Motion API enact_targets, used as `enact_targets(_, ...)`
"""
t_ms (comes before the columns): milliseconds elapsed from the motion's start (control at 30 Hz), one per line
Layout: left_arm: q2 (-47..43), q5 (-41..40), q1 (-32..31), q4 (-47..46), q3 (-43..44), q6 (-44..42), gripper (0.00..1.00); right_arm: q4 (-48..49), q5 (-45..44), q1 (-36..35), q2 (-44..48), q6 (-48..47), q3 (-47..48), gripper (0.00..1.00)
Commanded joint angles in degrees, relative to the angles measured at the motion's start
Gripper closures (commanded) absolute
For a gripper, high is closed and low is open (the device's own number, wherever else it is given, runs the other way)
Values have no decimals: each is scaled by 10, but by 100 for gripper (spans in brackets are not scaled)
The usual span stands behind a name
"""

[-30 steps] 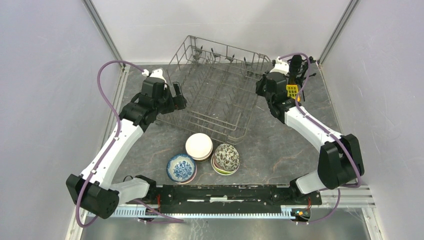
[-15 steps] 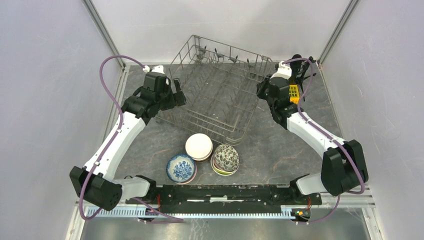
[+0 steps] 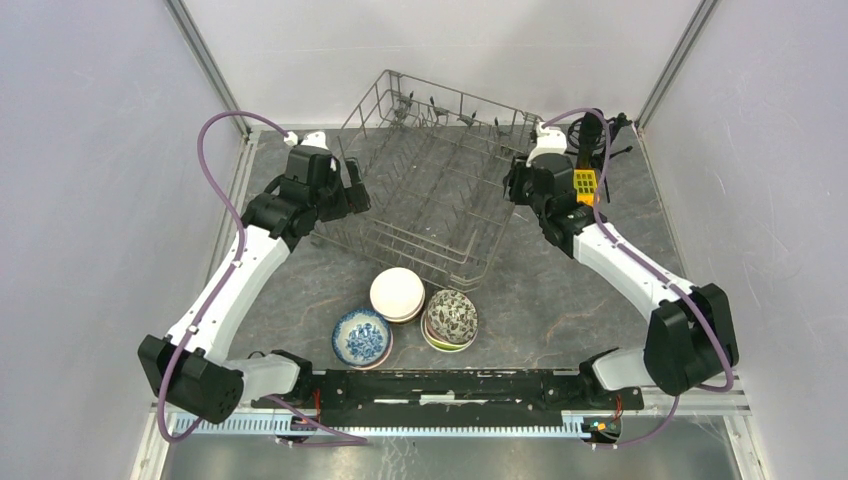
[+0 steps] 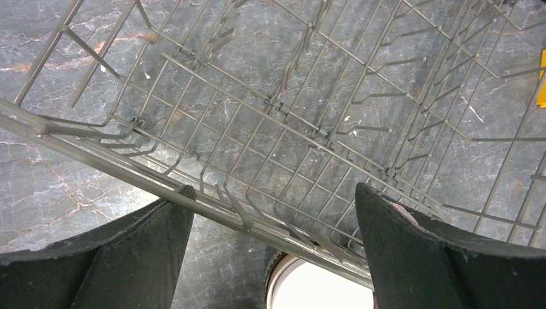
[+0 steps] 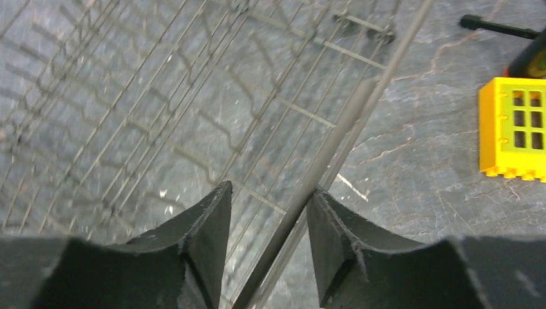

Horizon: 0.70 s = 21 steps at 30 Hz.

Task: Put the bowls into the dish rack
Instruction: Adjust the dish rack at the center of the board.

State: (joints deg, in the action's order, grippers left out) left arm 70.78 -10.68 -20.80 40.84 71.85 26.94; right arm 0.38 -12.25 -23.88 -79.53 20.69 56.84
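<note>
Large rectangular grey wire dish rack point(image 3: 430, 195) sits far-centre on dark grey marbled table point(image 3: 560, 290), turned at an angle. Left gripper point(image 4: 273, 193) at the rack's left rim, jaws wide, rim wire running across from one black finger to the other, overlapping the left finger's tip in the wrist view. Right gripper point(image 5: 270, 190) at the rack's right rim, jaws part-way apart, rim wire running up between its fingers point(image 5: 206, 225). The wire lies close to the right finger, contact can't be told, and the rack interior is blurred here. In the top view the left gripper's two fingers show, spread apart; the right fingertips are mostly hidden by the wrist body. Bowls stand on the table just near of the rack in three close stacks: plain white round bowl point(image 3: 397, 292) on top of one, blue-and-white patterned bowl point(image 3: 362, 336) near-left, black-and-white speckled bowl point(image 3: 453, 315) nested in lime green bowl point(image 3: 440, 345). Lower bowls mostly hidden, count unclear. A white rim is cut off at the bottom edge of the left wrist view. Yellow perforated plastic block point(image 5: 513, 127) lies right of the rack; black object point(image 5: 496, 27) beyond it is cut off, can't make out.
</note>
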Motion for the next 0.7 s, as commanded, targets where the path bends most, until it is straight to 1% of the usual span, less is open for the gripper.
enact_targets(0,-23,-13,5,-75,-13,-42,0,-48,55,-19,34,-53,29,45)
enact_targets(100,-44,-14,5,-66,-21,-50,0,-58,52,-19,49,-59,30,40)
enact_targets(433,-110,-7,4,-33,-49,-72,0,-96,44,-19,128,-73,11,32)
enact_targets(567,-142,14,4,-20,-66,-77,0,-119,60,-19,170,-82,-3,27)
enact_targets(667,-169,29,4,-16,-84,-81,0,-138,88,-19,208,-95,-25,25)
